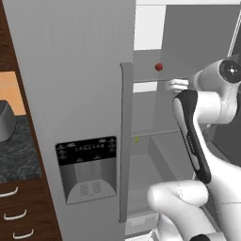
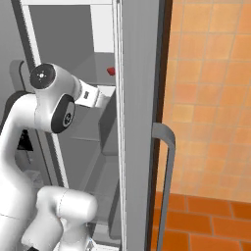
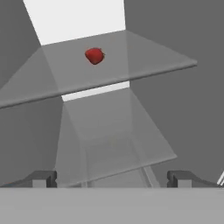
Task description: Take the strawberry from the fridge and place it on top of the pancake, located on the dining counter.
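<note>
**Fingers spread and bare, berry on the shelf ahead and above**

The fridge (image 1: 70, 94) has its right door swung open, and the arm reaches into the open compartment. One strawberry (image 3: 94, 55) lies on a clear glass shelf (image 3: 144, 57) in the upper part, toward the front, well short of the white rear wall. The left base view shows it as a small red dot (image 1: 159, 67) just above the shelf's front edge, up and to the left of the hand.

In the hand view the fingers (image 3: 43, 178) stand wide apart at the bottom corners, with nothing between them; the gripper (image 3: 112, 179) is fully spread and holds nothing. The berry sits well apart from them, high in that view and a little left of the midline. So the coming move, as I judge it, is forward into the fridge and upward to shelf level, with a slight shift to the left, before closing. The berry looks roundish, so I cannot tell a long axis; any closing direction should do.

Count: one strawberry, one arm, two fingers, and two glass shelves, the lower one (image 3: 131, 148) bare except for a faint yellowish speck too small to name.

Judged from this, the task is early: fridge open, berry not yet grasped.
</note>
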Available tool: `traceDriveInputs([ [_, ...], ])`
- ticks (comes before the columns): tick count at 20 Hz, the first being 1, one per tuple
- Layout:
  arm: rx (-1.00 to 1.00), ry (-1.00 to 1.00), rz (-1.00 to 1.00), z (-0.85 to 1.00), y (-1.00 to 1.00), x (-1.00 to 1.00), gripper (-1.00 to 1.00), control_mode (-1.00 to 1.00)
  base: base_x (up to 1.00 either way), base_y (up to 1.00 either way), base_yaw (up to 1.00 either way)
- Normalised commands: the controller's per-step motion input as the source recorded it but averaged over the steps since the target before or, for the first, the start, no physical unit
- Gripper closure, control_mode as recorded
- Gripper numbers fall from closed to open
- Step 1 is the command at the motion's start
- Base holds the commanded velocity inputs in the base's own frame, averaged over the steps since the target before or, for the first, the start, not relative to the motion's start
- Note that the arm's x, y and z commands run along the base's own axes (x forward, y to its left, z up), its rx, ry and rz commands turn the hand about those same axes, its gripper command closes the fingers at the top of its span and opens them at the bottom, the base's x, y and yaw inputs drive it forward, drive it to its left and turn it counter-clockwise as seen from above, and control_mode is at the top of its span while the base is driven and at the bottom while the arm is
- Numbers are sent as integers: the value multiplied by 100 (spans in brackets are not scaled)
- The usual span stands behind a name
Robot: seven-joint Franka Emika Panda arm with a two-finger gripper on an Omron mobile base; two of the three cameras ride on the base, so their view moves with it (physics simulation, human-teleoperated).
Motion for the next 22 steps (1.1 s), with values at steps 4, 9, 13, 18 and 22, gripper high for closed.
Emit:
traceDriveInputs([
  [4,0,0,-3,82,2,56,-100,-100,0,0,0],
  [9,0,0,-1,8,6,66,-100,-100,0,0,0],
  [13,0,0,0,-12,22,69,-100,-100,0,0,0],
  [18,0,0,0,-24,0,75,-100,-100,0,0,0],
  [22,0,0,0,-19,-10,75,-100,-100,0,0,0],
])
